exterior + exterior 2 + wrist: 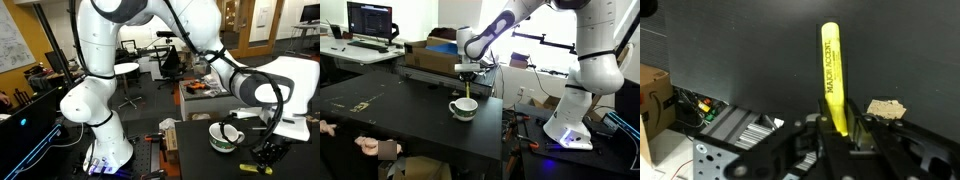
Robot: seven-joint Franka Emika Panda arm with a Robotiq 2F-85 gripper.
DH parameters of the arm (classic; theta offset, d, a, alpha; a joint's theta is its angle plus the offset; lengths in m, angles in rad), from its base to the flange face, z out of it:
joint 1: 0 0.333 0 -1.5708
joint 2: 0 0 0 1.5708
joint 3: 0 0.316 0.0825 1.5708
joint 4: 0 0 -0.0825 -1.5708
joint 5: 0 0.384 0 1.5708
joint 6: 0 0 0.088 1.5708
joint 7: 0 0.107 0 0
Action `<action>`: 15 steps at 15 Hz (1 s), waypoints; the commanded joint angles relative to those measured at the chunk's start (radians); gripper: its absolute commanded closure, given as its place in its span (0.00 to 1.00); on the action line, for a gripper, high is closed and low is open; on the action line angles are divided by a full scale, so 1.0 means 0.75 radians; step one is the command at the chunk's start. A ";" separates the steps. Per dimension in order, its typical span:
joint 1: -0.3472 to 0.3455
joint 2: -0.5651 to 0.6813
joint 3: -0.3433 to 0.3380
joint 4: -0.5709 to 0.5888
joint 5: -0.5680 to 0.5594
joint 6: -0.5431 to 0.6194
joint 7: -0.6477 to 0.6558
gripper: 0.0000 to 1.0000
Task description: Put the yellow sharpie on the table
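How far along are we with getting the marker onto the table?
Done: the gripper is shut on the yellow marker. In hand: it holds the marker beside the mug; whether the tip is clear of the rim I cannot tell. Left: carry it aside, lay it on the dark table, let go.

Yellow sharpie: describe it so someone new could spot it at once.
Start at the dark table, where a white-and-green mug stands. The robot's fingers hang by the mug, shut on the sharpie: a thin, bright yellow pen, nothing like the squat mug.
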 commanded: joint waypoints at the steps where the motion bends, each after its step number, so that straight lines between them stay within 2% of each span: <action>1: 0.011 0.075 -0.012 0.108 0.080 -0.117 -0.069 0.95; 2: 0.011 0.091 -0.012 0.128 0.094 -0.138 -0.079 0.90; 3: 0.012 0.104 -0.013 0.146 0.106 -0.161 -0.084 0.55; 4: 0.015 0.116 -0.014 0.164 0.110 -0.180 -0.081 0.54; 6: 0.019 0.132 -0.017 0.193 0.113 -0.209 -0.074 0.41; 11: 0.039 0.093 -0.032 0.173 0.088 -0.186 -0.041 0.01; 15: 0.054 -0.041 -0.015 0.059 0.105 -0.080 -0.064 0.00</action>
